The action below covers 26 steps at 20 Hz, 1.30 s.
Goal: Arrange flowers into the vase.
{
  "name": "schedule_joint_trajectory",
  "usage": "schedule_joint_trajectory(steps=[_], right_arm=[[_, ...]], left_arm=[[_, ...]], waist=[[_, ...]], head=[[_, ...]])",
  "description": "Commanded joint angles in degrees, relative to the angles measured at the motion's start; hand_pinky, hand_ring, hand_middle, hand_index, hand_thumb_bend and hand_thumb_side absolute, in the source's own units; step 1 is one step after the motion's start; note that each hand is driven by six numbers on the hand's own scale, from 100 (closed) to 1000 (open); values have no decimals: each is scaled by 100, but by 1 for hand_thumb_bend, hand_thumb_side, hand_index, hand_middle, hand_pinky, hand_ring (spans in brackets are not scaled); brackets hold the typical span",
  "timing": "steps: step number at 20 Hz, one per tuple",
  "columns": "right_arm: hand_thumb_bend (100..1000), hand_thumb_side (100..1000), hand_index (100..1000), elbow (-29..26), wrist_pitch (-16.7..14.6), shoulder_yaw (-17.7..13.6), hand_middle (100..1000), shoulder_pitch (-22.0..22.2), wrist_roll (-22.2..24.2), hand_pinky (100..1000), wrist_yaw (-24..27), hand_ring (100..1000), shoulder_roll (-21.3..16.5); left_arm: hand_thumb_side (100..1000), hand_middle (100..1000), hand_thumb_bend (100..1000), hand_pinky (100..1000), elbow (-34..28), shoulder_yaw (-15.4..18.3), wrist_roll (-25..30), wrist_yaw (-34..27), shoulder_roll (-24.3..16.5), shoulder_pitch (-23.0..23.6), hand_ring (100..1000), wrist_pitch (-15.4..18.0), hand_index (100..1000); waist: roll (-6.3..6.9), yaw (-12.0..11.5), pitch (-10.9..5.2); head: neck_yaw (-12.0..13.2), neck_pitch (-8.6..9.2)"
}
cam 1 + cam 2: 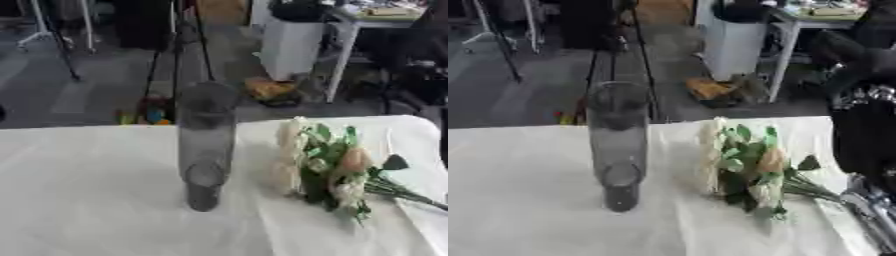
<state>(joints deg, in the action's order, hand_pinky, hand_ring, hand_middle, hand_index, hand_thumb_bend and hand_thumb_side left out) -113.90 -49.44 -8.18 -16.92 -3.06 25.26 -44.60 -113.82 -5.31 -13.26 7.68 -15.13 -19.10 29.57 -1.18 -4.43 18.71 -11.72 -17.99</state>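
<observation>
Right arm (866,145) black, entering from right edge, silver joint low, hand not seen

- Table (87,200): covered by a white cloth with light creases; spans the lower half of both views.
- Floor (87,90): grey, behind the table's far edge.
- Tripod legs (61,55): dark, thin, standing on the floor at upper left.
- White stand (39,25): pale legs at the far upper left.
- Cabinet (293,47): white, upright, at upper centre-right.
- Desk (815,22): pale legs, cluttered top, upper right.
- Orange item (267,89): lying on the floor beside the cabinet base.
- Coloured objects (149,116): small, yellow, red and blue, on the floor just past the table edge.
</observation>
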Motion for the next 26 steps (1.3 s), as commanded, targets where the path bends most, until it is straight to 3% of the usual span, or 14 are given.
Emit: schedule_joint_trajectory(steps=[1, 4, 7, 11, 19, 26], right_arm=[[110, 1000, 901, -69, -102, -451, 734, 169, -146, 949, -233, 930, 38], [159, 1000, 933, -69, -50, -849, 756, 392, -387, 945, -477, 944, 132], [281, 1000, 980, -69, 81, -1262, 766, 569, -600, 915, -732, 949, 138], [370, 1000, 1000, -69, 360, -1652, 754, 822, -448, 921, -1061, 954, 127], [437, 1000, 1000, -69, 453, -1617, 734, 1225, -342, 934, -1755, 970, -149], [491, 1000, 1000, -69, 441, -1690, 766, 1940, -244, 950, -2609, 994, -688]], left_arm=[[947, 932, 167, 667, -77, 66, -37, 47, -81, -39, 1000, 2, 961], [947, 932, 166, 667, -77, 69, -58, 81, -83, -43, 1000, 4, 961], [946, 931, 164, 667, -77, 62, -65, 103, -85, -48, 1000, 9, 961], [948, 931, 160, 667, -77, 51, -62, 115, -92, -56, 1000, 15, 962], [948, 930, 157, 667, -77, 30, -39, 117, -106, -65, 1000, 18, 962], [945, 929, 159, 667, -77, 33, -35, 112, -135, -67, 1000, 10, 962]], waist=[[4, 39, -65], [12, 67, -46], [19, 54, -36], [21, 24, -22], [2, -15, -11], [-22, 25, -28]], head=[[95, 115], [160, 127], [210, 102], [315, -49], [431, -264], [270, -560]])
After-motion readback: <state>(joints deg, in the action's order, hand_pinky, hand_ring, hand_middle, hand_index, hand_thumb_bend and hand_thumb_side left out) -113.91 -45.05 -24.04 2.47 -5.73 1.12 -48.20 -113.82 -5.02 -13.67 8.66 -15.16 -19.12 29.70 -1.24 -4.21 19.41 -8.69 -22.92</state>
